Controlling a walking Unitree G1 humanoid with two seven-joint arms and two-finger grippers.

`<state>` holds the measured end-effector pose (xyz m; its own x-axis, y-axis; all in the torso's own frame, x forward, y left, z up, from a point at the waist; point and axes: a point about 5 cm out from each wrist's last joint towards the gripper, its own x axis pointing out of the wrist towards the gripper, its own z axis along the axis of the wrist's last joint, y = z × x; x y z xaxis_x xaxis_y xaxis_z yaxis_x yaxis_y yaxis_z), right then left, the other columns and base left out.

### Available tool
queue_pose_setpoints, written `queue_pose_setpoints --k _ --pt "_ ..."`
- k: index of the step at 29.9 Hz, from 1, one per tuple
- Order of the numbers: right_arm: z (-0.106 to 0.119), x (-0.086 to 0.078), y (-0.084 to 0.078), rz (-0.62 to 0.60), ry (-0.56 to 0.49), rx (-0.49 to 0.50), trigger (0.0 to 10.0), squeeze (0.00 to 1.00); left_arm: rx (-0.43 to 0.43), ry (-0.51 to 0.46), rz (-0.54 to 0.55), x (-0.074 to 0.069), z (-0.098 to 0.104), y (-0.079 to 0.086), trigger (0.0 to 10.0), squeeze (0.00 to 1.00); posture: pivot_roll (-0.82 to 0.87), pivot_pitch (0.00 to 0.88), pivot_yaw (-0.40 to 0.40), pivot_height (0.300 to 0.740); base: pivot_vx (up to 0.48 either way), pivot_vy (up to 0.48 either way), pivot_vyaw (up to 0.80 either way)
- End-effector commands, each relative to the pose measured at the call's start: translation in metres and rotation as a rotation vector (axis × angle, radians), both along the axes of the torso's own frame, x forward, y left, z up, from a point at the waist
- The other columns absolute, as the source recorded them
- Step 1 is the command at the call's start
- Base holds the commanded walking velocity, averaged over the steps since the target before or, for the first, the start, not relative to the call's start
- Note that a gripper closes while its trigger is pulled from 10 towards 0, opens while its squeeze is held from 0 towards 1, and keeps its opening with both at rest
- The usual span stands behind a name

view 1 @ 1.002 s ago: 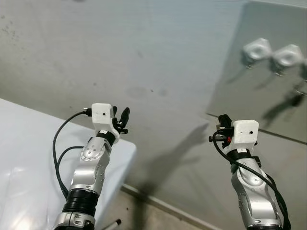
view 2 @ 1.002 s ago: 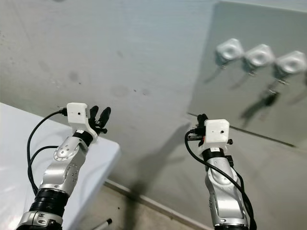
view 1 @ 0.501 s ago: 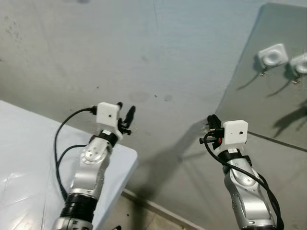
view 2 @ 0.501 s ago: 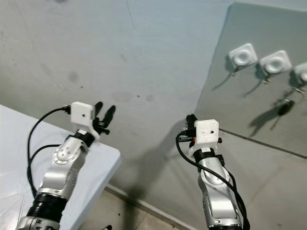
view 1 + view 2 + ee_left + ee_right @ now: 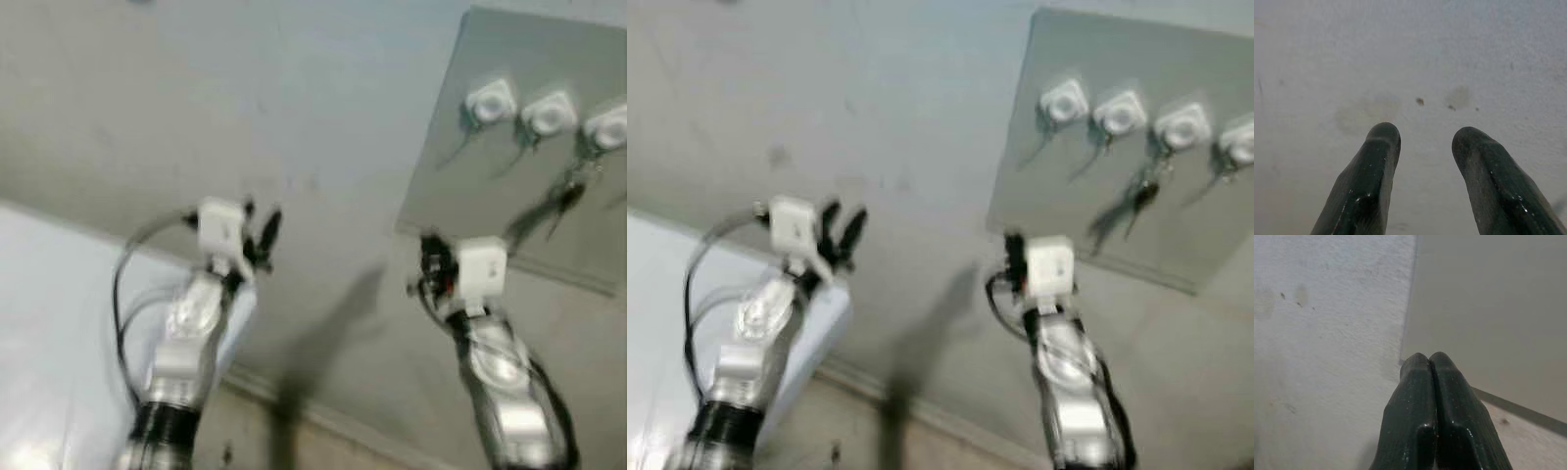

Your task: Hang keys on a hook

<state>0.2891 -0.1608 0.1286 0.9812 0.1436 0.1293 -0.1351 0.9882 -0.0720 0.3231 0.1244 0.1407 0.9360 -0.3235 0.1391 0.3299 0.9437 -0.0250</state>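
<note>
A grey panel (image 5: 1058, 211) on the wall carries several white hooks (image 5: 1120, 113) in a row. A dark bunch of keys (image 5: 1142, 192) hangs from the third hook (image 5: 1181, 127) from the left. My right gripper (image 5: 429, 262) is raised below the panel's lower left corner, well under the hooks; in the right wrist view it (image 5: 1430, 361) is shut with nothing between its fingers. My left gripper (image 5: 261, 231) is raised before the bare wall, and in the left wrist view it (image 5: 1422, 139) stands open and empty. Both eye views are blurred.
A white table (image 5: 651, 323) fills the lower left, its corner just under my left arm. The stained grey wall (image 5: 323, 117) lies straight ahead. A baseboard (image 5: 950, 421) runs along the floor below.
The whole picture has shifted and blurred, so the camera moved; more of the hook row and the hanging keys have come into view. Both arms have moved.
</note>
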Motion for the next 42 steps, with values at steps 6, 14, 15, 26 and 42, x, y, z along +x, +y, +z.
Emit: queue_pose_setpoints --k 6,14,15,26,42 --pt "0.005 0.001 0.0 0.006 -0.012 0.003 10.0 0.0 -0.066 0.032 0.018 0.003 0.004 0.001 10.0 0.0 -0.09 0.0 -0.033 0.74 0.0 0.0 0.0" --pt "0.007 -0.001 0.005 0.043 -0.026 0.024 10.0 0.0 0.006 -0.031 -0.051 -0.002 0.011 -0.007 10.0 0.0 -0.09 0.0 -0.033 0.74 0.0 0.0 0.0" --pt "0.009 -0.002 0.006 0.065 -0.042 0.04 10.0 0.0 0.014 -0.05 -0.101 -0.005 0.015 -0.013 10.0 0.0 -0.09 0.0 -0.033 0.74 0.0 0.0 0.0" --pt "0.033 -0.015 0.019 0.211 -0.178 0.086 10.0 0.0 0.115 -0.186 -0.398 -0.031 0.033 -0.055 10.0 0.0 -0.11 0.0 -0.018 0.74 0.0 0.0 0.0" --pt "0.029 -0.018 0.017 0.195 -0.133 0.132 10.0 0.0 0.049 -0.113 -0.257 -0.018 0.029 -0.035 10.0 0.0 -0.12 0.0 -0.015 0.74 0.0 0.11 -0.66"
